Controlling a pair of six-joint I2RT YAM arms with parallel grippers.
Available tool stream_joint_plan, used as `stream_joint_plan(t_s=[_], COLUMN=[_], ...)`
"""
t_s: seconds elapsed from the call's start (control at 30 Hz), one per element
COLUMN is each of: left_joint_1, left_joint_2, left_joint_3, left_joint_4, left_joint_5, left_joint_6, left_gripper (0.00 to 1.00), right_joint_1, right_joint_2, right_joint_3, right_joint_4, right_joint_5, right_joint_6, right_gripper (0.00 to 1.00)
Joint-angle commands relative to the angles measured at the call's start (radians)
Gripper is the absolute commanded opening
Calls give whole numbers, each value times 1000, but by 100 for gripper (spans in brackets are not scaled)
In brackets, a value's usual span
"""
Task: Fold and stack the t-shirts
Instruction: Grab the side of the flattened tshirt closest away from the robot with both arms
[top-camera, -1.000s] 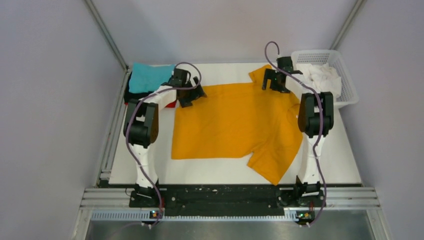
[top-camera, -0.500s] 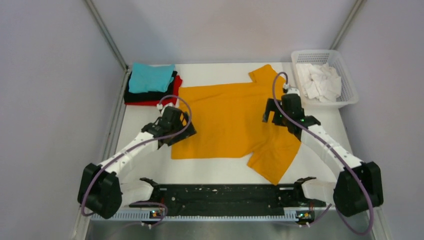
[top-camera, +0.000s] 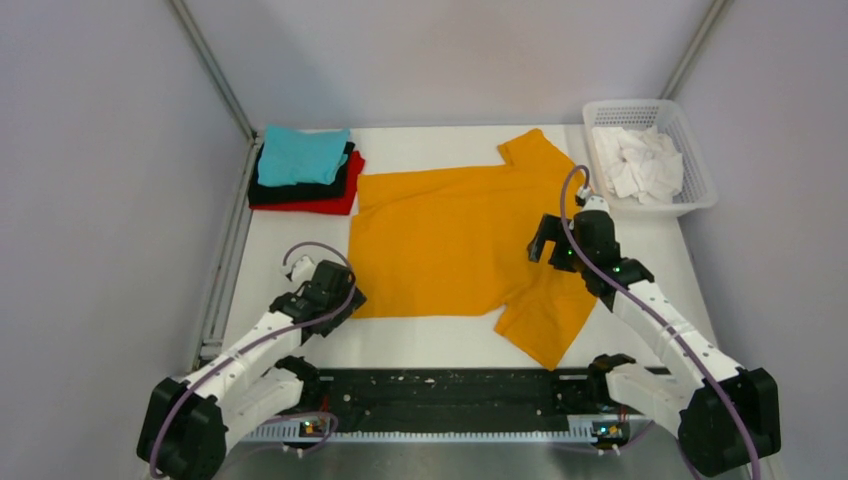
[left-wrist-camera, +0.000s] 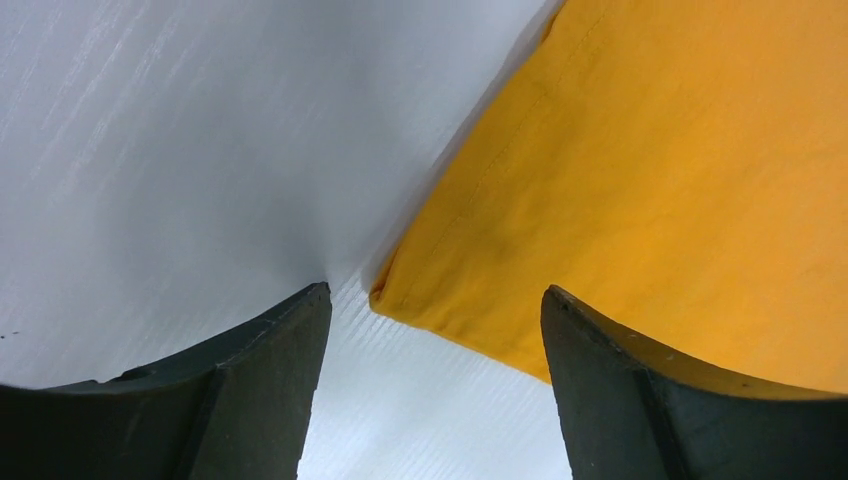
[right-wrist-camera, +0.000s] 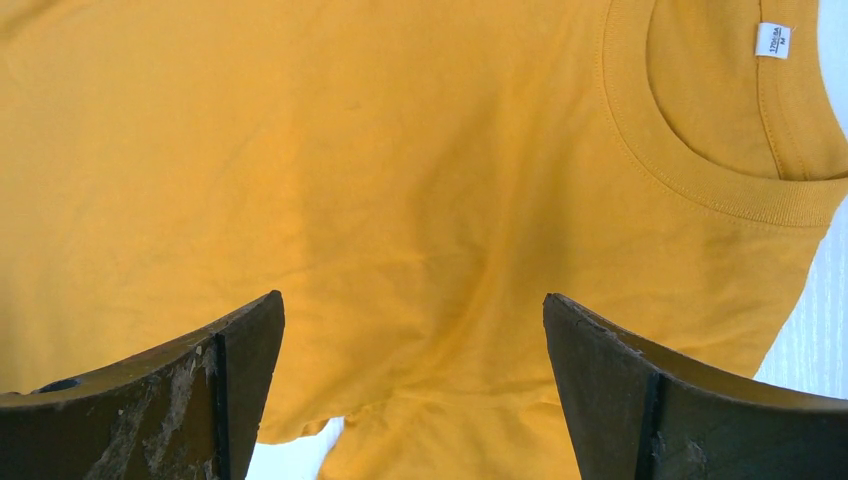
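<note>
The large mustard-orange t-shirt (top-camera: 460, 240) lies spread flat mid-table, hem to the left, collar to the right. Folded teal (top-camera: 303, 155), black (top-camera: 300, 190) and red (top-camera: 335, 205) t-shirts are stacked at the back left. My left gripper (top-camera: 340, 300) is open and empty just above the shirt's near-left hem corner (left-wrist-camera: 395, 295), which lies between the jaws in the left wrist view. My right gripper (top-camera: 548, 243) is open and empty over the shirt's chest, near the collar (right-wrist-camera: 720, 185) and the near sleeve (top-camera: 545, 325).
A white mesh basket (top-camera: 695, 170) holding crumpled white cloth (top-camera: 640, 165) stands at the back right. The table is covered in white sheeting (top-camera: 300, 260). Grey walls enclose it on three sides. A black rail (top-camera: 450, 385) runs along the near edge.
Both arms drew back from the far edge toward the near side. The left gripper moved down to the shirt's near-left corner; the right gripper came to the chest area. The shirt stayed put.
</note>
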Motion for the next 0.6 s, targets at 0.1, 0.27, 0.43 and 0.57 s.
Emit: stream_joint_plan(t_s=[0.1,0.27,0.43,0.57], left_joint_1=[3,2,2,2], left_joint_2=[51,103,146,171], left_joint_3=[-26,-29,-10,10], left_joint_4=[73,129,131,146], left_joint_5=[-38,34,63,73], left_joint_6=[-78,-63,-24,37], left_gripper=[65,52,30,7], right_joint_1=[1,2,1,2], right_joint_2=[-21,-4,6,9], right_joint_3=[8,14,19,16], right_joint_4=[36,28,22,15], right_joint_5=[10,42,53,67], right_joint_6=[4,0,0,0], right_gripper=[99,99,99,99])
